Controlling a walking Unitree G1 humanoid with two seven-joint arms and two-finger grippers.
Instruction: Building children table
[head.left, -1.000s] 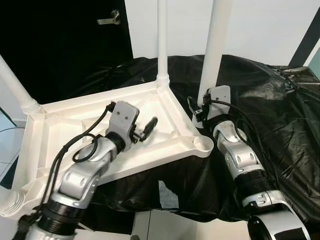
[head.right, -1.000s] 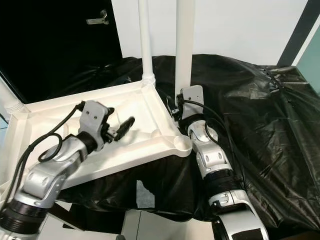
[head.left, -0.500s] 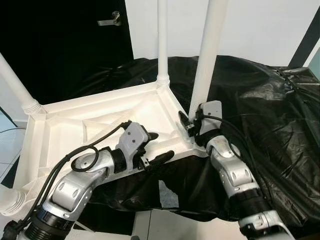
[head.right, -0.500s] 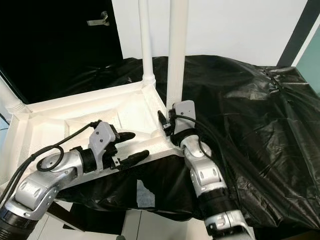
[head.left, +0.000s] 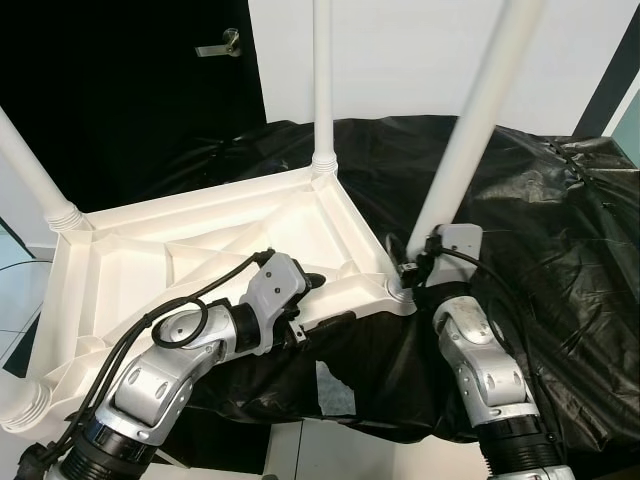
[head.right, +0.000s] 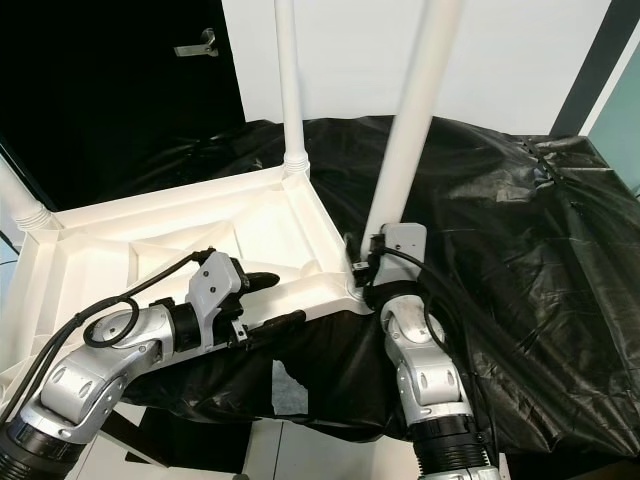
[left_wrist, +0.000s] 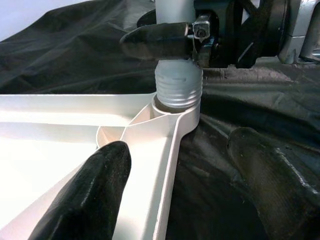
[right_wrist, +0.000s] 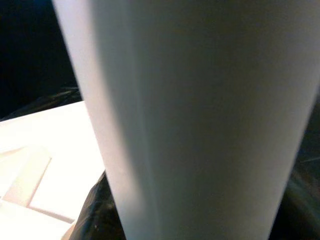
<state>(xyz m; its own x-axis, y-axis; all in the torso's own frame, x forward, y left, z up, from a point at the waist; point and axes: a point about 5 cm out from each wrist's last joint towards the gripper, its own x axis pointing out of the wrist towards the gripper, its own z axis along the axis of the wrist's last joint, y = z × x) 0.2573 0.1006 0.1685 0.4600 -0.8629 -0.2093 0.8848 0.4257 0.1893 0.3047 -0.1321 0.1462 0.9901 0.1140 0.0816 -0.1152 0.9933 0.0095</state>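
A white plastic table (head.left: 120, 262) lies upside down on a black sheet. One leg (head.left: 322, 90) stands upright at its far corner, and another (head.left: 35, 180) rises at the left. My right gripper (head.left: 412, 268) is shut on a third white leg (head.left: 470, 130) near its base. That leg (right_wrist: 200, 115) leans to the right, and its threaded end (left_wrist: 177, 92) sits in the near right corner socket. My left gripper (head.left: 325, 302) is open and straddles the front rim (left_wrist: 170, 150) beside that socket, one finger (left_wrist: 100, 190) inside and one outside.
The black sheet (head.left: 560, 220) covers the surface under and to the right of the table and hangs over the front edge, with a pale tear (head.left: 335, 385). A dark door with a handle (head.left: 220, 40) stands behind at the left. Pale floor (head.left: 340, 455) lies below.
The held leg has tipped from near upright to leaning right, and my right gripper moved right with it. My left gripper came down from over the underside to the front rim.
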